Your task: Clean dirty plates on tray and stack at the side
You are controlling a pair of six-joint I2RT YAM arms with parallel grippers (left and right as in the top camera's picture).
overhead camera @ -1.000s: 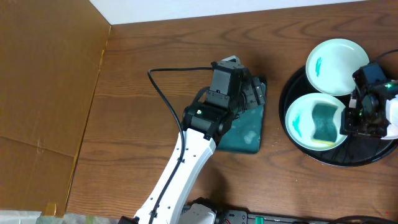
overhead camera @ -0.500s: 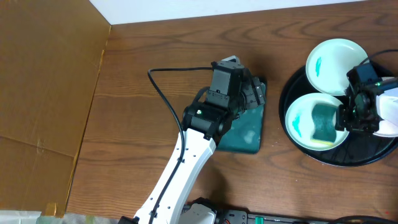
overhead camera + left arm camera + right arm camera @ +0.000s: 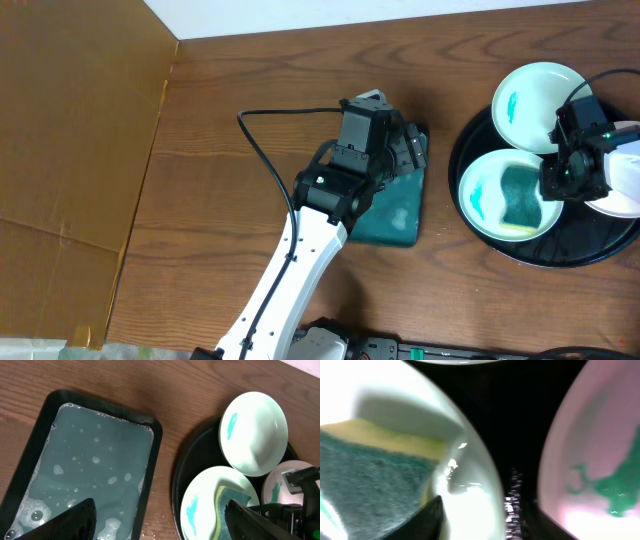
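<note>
- Plates (image 3: 535, 100) sit on the tray (image 3: 470, 140), at the table's 3 o'clock edge; the sponge plate (image 3: 480, 195), at the tray's 8 o'clock, holds a sponge (image 3: 520, 198).
- Right gripper (image 3: 556, 184) hovers at that plate's 3 o'clock rim, the nearer arm; how far it is open cannot be told.
- Left gripper (image 3: 159, 510) gapes wide, empty, over the soapy dish (image 3: 95, 470), well apart at 9 o'clock.
</note>
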